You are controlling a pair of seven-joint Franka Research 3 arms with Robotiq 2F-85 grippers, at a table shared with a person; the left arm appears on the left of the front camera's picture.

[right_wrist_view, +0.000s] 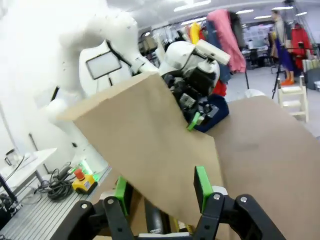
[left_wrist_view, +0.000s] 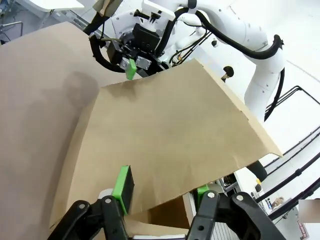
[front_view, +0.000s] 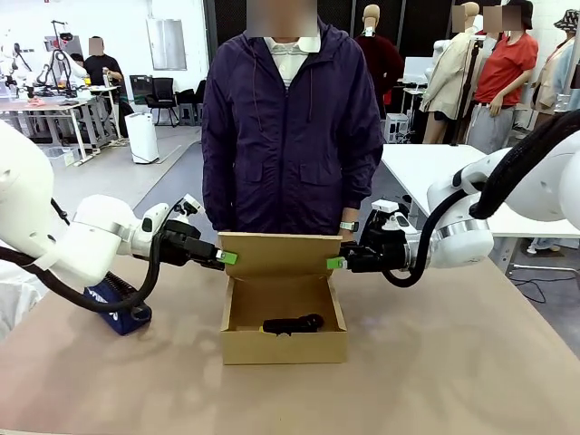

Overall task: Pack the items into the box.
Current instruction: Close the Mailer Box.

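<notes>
While both arms reach inward: the box (front_view: 284,319) sits mid-worktop (front_view: 453,362), its flap lid (front_view: 279,254) standing upright at the far side.
Left hand (front_view: 226,258): at the flap's left edge, fingers apart, either side of the cardboard.
Right hand (front_view: 337,263): at the flap's right edge, fingers either side of the cardboard; whether they squeeze it, I cannot tell.
Items: black gadget (front_view: 292,324) lies inside the box near its front wall; a sliver of yellow shows beside it.
Person (front_view: 290,127): stands just beyond the box, at the far side.
Blue object (front_view: 116,306): on the worktop, left of the box.
</notes>
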